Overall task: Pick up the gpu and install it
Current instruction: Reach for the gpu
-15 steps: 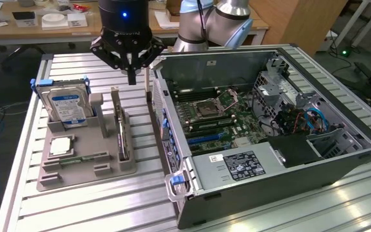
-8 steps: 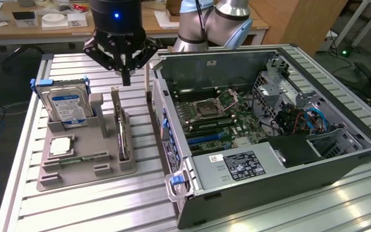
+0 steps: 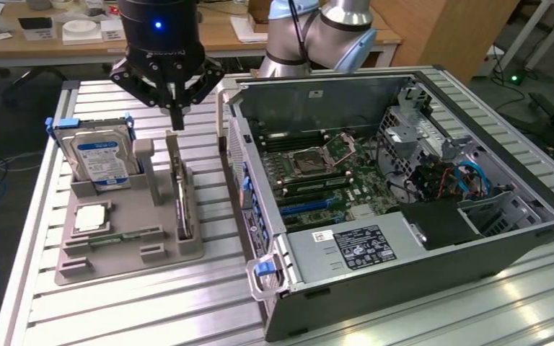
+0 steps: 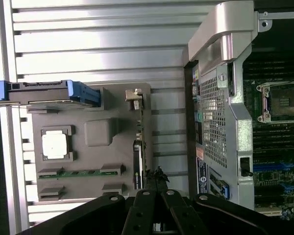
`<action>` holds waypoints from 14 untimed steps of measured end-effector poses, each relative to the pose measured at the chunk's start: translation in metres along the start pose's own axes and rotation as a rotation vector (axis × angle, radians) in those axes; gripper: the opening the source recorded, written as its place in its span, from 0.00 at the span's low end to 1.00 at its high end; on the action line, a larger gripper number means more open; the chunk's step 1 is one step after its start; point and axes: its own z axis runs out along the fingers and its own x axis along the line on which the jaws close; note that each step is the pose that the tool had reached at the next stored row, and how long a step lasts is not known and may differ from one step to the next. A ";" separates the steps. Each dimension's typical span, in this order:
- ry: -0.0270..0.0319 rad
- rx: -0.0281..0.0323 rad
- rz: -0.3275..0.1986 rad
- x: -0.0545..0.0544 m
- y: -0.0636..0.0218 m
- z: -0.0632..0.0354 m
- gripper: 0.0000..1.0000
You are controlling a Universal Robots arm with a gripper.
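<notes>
Gripper [image 4: 157,174] jaws pinched shut, empty. Gpu [image 3: 182,205] just below tips, upright in tray [image 3: 123,258] slot; alignment possibly off. Good pick: open jaws, straddle top edge squarely, lift straight.

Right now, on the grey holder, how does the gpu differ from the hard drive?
The hard drive is boxy and silver with a blue-white label; the gpu is a thin dark card. The hard drive sits in a blue frame; the gpu has none. The shut pincer hangs close above the gpu, away from the hard drive. Both stand upright in the grey holder.
</notes>
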 end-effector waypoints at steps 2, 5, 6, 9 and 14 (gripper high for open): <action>0.0000 0.0000 0.000 0.004 -0.0005 0.0002 0.10; 0.0001 0.0001 0.000 0.009 -0.0012 0.0004 0.10; 0.0001 0.0001 0.000 0.011 -0.0015 0.0005 0.10; 0.0001 0.0000 0.000 0.017 -0.0020 0.0009 0.10; 0.0002 0.0000 0.000 0.020 -0.0023 0.0012 0.10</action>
